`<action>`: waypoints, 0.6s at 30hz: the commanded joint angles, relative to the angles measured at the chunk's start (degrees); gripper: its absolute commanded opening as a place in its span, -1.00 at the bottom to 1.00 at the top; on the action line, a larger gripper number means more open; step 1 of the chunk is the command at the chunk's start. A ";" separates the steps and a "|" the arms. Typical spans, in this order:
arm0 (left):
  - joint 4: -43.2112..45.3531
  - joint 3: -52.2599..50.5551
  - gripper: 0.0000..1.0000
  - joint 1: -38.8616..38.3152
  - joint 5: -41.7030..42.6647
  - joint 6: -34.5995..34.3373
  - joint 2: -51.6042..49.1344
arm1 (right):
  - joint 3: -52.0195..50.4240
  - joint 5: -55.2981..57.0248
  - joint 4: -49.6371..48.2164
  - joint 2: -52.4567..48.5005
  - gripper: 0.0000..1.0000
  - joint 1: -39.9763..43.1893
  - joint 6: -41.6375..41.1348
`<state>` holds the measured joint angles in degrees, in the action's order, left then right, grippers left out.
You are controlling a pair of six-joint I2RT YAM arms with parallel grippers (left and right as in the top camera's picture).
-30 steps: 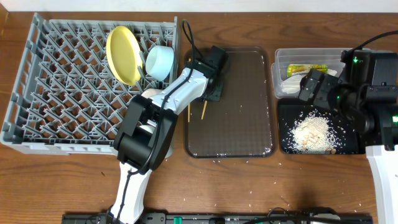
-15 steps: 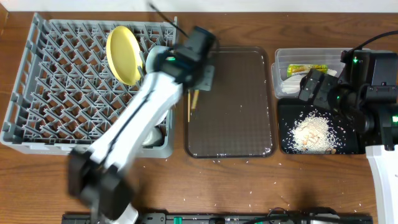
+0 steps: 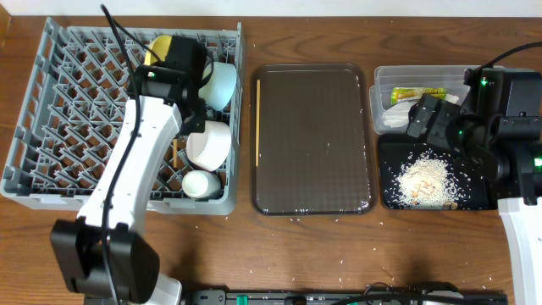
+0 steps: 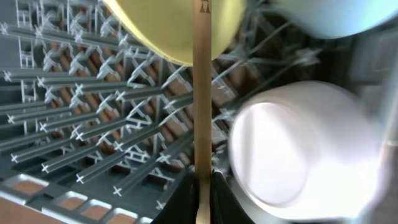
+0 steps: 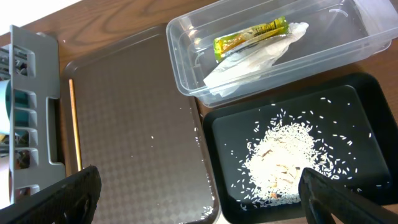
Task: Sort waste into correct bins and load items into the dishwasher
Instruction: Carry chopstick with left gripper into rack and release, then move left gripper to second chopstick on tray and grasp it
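Note:
My left gripper [image 3: 188, 100] is over the grey dish rack [image 3: 51, 127], shut on a wooden chopstick [image 4: 201, 93]. The chopstick runs between its fingers [image 4: 202, 190] toward the yellow plate [image 4: 174, 25]. The yellow plate [image 3: 157, 47], light blue bowl [image 3: 222, 85], white bowl [image 3: 210, 142] and small white cup [image 3: 201, 183] all stand in the rack. The second chopstick [image 3: 257, 123] lies along the left edge of the brown serving tray [image 3: 313, 144]. My right gripper [image 5: 199, 193] is open and empty, above the bins. The clear tub [image 3: 423, 78] holds the wrapper [image 5: 249, 36] and napkin [image 5: 249, 59]. The black tray [image 5: 367, 93] holds rice scraps [image 5: 286, 155].
Loose rice grains are scattered inside the black tray, around the pile. The rack's left half [image 4: 93, 124] has bare pegs. The right arm's body [image 3: 517, 110] stands at the right edge.
My left arm swung left from the brown tray to over the rack, carrying one chopstick. The other chopstick stays on the tray. The right arm has not moved.

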<state>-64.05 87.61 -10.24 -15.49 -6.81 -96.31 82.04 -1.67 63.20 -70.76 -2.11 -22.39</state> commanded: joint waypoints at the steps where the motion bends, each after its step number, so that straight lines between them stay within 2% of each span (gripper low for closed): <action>1: 0.22 -2.45 -0.85 2.21 -1.75 2.12 -2.27 | 0.22 0.35 0.02 0.20 0.99 0.59 -0.50; 5: -0.85 -3.08 -0.85 2.62 -1.75 2.29 -3.45 | 0.22 0.35 0.02 0.20 0.98 0.59 -0.50; 6: -1.09 -3.08 -0.79 2.62 -1.75 2.29 -3.52 | 0.22 0.35 0.02 0.20 0.98 0.59 -0.50; 8: -1.29 -3.08 -0.41 2.62 -1.75 2.29 -3.52 | 0.22 0.35 0.02 0.20 0.98 0.59 -0.50; 10: -1.03 -2.99 -0.27 2.62 -1.77 2.27 -3.52 | 0.22 0.35 0.02 0.20 0.99 0.59 -0.50; 15: -1.49 0.00 -0.21 2.45 -1.55 2.03 -3.43 | 0.22 0.35 0.02 0.20 0.98 0.59 -0.50; 18: -1.64 4.26 -0.22 1.84 2.10 2.03 -3.02 | 0.22 0.33 0.02 0.20 0.99 0.59 -0.50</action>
<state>-65.69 86.32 -7.86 -16.40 -4.64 -99.88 82.04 -1.67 63.20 -70.76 -2.11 -22.39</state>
